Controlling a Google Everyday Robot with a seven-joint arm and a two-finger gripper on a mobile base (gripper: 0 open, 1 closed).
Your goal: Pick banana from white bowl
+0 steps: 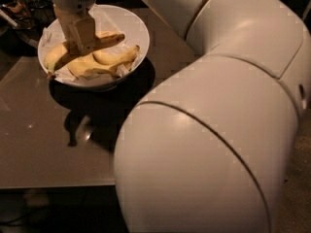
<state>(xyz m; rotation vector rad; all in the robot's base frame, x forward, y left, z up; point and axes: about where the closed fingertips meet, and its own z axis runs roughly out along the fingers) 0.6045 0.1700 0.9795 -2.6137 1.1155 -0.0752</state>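
The white bowl (141, 32), lined with crumpled white paper, stands at the far left of the table. My gripper (81, 41) reaches down into it from above. Its fingers (83, 32) are closed across the middle of the banana (54, 57). This long yellow banana runs from the bowl's left rim up to its dark tip on the right. The banana's middle is hidden behind the fingers. It lies tilted over the other fruit.
Two smaller yellow bananas (114, 57) (91, 70) lie in the bowl below the gripper. The glossy brown table (34, 135) reaches to a front edge near the bottom. My large white arm (218, 130) fills the right half. Dark clutter (17, 8) sits at the far left.
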